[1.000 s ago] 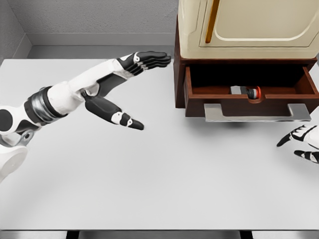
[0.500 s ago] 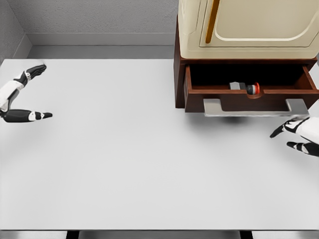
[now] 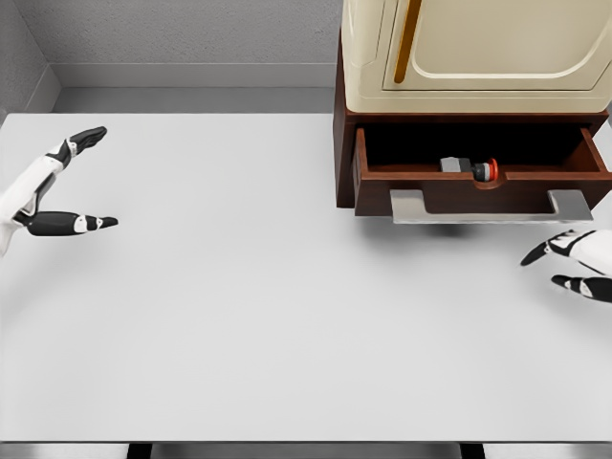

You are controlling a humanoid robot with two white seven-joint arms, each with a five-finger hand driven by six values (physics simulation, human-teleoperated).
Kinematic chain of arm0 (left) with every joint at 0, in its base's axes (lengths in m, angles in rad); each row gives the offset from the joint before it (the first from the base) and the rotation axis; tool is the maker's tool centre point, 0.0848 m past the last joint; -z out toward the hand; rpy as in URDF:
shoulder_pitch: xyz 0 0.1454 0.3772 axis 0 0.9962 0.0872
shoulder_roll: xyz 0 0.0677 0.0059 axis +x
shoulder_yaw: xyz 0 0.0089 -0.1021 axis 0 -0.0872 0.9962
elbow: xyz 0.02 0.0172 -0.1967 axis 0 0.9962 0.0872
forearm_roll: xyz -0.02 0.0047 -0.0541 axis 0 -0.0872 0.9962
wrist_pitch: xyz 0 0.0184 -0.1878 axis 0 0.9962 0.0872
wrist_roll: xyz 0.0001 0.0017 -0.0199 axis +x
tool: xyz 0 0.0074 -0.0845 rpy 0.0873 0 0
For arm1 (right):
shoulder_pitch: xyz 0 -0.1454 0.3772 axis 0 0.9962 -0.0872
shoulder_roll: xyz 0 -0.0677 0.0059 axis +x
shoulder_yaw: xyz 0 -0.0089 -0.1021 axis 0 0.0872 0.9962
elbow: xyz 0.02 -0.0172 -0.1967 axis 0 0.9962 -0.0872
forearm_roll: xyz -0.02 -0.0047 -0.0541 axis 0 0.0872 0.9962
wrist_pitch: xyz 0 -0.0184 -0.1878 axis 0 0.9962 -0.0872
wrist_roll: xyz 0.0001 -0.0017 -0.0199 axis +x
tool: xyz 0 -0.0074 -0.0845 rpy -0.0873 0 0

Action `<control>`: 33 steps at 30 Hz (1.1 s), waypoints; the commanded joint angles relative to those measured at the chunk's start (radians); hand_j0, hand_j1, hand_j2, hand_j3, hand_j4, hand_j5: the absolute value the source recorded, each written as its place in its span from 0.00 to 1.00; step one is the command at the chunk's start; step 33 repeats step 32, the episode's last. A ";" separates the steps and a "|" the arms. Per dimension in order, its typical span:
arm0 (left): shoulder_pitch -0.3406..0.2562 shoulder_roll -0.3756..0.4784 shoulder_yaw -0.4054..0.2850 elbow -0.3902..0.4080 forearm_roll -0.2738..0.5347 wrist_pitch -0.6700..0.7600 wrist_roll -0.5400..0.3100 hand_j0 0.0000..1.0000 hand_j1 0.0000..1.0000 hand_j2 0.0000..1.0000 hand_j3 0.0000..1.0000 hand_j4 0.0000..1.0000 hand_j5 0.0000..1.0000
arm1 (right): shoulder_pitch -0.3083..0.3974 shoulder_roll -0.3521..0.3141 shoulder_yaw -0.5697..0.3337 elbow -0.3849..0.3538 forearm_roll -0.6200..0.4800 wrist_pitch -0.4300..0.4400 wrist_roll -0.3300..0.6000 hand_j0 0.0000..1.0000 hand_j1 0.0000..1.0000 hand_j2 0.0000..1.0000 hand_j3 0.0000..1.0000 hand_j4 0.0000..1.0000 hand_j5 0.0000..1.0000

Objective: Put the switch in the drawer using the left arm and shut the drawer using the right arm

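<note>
The switch point(image 3: 471, 168), grey with a red end, lies inside the dark wooden drawer point(image 3: 483, 190), just behind its front panel. The drawer stands pulled out under a cream cabinet point(image 3: 473, 53), with a flat grey handle point(image 3: 491, 207) across its front. My left hand point(image 3: 81, 182) is at the far left over the table, fingers spread, holding nothing. My right hand point(image 3: 566, 263) shows at the right edge, just below the right end of the handle, fingers relaxed and empty, not touching it.
The white table point(image 3: 287, 325) stretches from the grey back wall to the front edge. The cabinet and drawer stand at the back right corner.
My left arm has pulled back from mid-table to the far left edge. The drawer has slid partly in, and my right hand has shifted slightly near the handle.
</note>
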 commanded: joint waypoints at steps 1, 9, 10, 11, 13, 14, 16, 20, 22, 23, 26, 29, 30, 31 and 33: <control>0.000 -0.001 -0.001 -0.002 0.007 0.002 0.000 1.00 1.00 1.00 1.00 1.00 1.00 | -0.003 0.009 0.001 0.035 -0.003 0.001 0.000 0.62 0.62 0.62 0.62 0.62 0.62; 0.005 -0.013 0.003 -0.012 0.007 0.002 0.000 1.00 1.00 1.00 1.00 1.00 1.00 | -0.083 0.083 0.007 0.095 0.020 0.001 0.001 0.62 0.62 0.62 0.62 0.62 0.62; 0.006 -0.022 0.004 -0.023 0.007 0.002 0.000 1.00 1.00 1.00 1.00 1.00 1.00 | -0.092 0.086 0.007 0.098 0.025 0.001 0.000 0.62 0.62 0.62 0.62 0.62 0.62; 0.006 -0.022 0.004 -0.025 0.007 0.002 0.000 1.00 1.00 1.00 1.00 1.00 1.00 | -0.103 0.086 0.007 0.104 0.025 0.001 0.000 0.62 0.62 0.62 0.62 0.62 0.62; 0.006 -0.022 0.004 -0.025 0.006 0.002 0.000 1.00 1.00 1.00 1.00 1.00 1.00 | -0.120 0.093 0.009 0.121 0.025 0.001 -0.002 0.62 0.62 0.62 0.62 0.62 0.62; 0.006 -0.024 0.004 -0.025 0.001 0.002 0.000 1.00 1.00 1.00 1.00 1.00 1.00 | -0.143 0.093 0.032 0.135 0.023 0.001 -0.002 0.62 0.62 0.62 0.62 0.62 0.62; 0.005 -0.024 0.004 -0.026 0.001 0.002 0.000 1.00 1.00 1.00 1.00 1.00 1.00 | -0.209 0.105 0.096 0.156 0.022 0.001 -0.003 0.62 0.62 0.62 0.62 0.62 0.62; 0.006 -0.024 0.004 -0.028 0.001 0.002 0.000 1.00 1.00 1.00 1.00 1.00 1.00 | -0.236 0.115 0.116 0.178 0.023 0.001 -0.002 0.62 0.62 0.62 0.62 0.62 0.62; 0.006 -0.024 0.004 -0.028 0.001 0.002 0.000 1.00 1.00 1.00 1.00 1.00 1.00 | -0.224 0.106 0.115 0.171 0.025 0.001 -0.002 0.62 0.62 0.62 0.62 0.62 0.62; 0.006 -0.024 0.004 -0.028 0.001 0.002 0.000 1.00 1.00 1.00 1.00 1.00 1.00 | -0.221 0.106 0.115 0.168 0.025 0.001 -0.002 0.62 0.62 0.62 0.62 0.62 0.62; 0.006 -0.024 0.004 -0.028 0.001 0.002 0.000 1.00 1.00 1.00 1.00 1.00 1.00 | -0.218 0.087 0.112 0.148 0.022 0.001 0.000 0.62 0.62 0.62 0.62 0.62 0.62; 0.008 -0.025 0.001 -0.042 0.001 0.002 0.000 1.00 1.00 1.00 1.00 1.00 1.00 | -0.216 0.078 0.107 0.148 0.020 0.001 0.000 0.62 0.62 0.62 0.62 0.62 0.62; 0.012 -0.034 0.001 -0.071 0.000 0.002 0.000 1.00 1.00 1.00 1.00 1.00 1.00 | -0.216 0.078 0.107 0.147 0.017 0.001 0.000 0.62 0.62 0.62 0.62 0.62 0.62; 0.015 -0.048 0.003 -0.086 -0.002 0.002 0.000 1.00 1.00 1.00 1.00 1.00 1.00 | -0.215 0.078 0.107 0.129 0.017 0.001 0.000 0.63 0.63 0.63 0.63 0.63 0.63; 0.034 -0.048 0.007 -0.098 -0.002 0.002 0.000 1.00 1.00 1.00 1.00 1.00 1.00 | -0.209 0.078 0.106 0.107 0.014 0.001 -0.002 0.63 0.63 0.63 0.63 0.63 0.63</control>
